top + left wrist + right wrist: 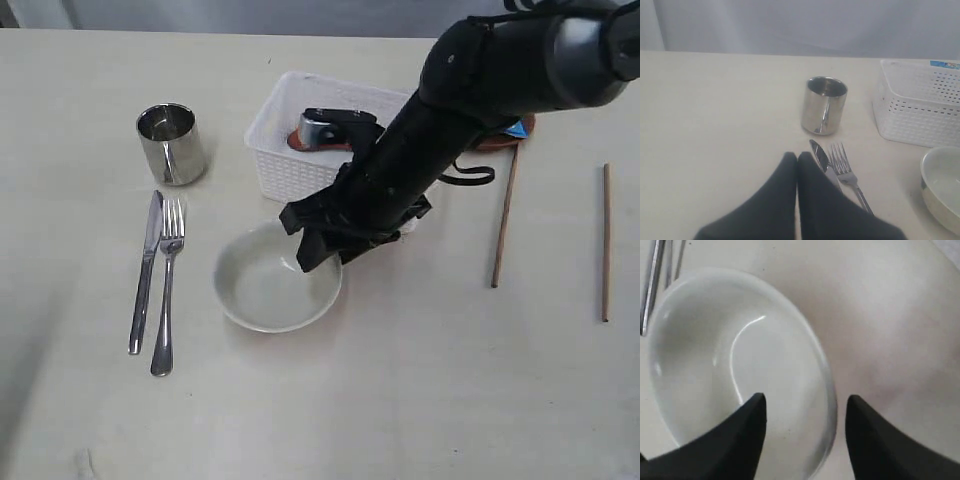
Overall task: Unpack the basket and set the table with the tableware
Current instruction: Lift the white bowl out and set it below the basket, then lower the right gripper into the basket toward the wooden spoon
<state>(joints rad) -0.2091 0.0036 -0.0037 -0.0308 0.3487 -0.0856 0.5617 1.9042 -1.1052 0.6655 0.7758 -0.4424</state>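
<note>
A cream bowl stands on the table in front of the white basket. My right gripper hangs open over the bowl's right rim. In the right wrist view one fingertip is over the bowl and the other is outside it. The steel cup, knife and fork lie to the left. Two brown chopsticks lie apart on the right. My left gripper is shut and empty, high above the table.
Something reddish-brown shows inside the basket, mostly hidden by my right arm. A bit of blue bag and a brown edge peek out behind that arm. Bare tabletop lies in front of the bowl.
</note>
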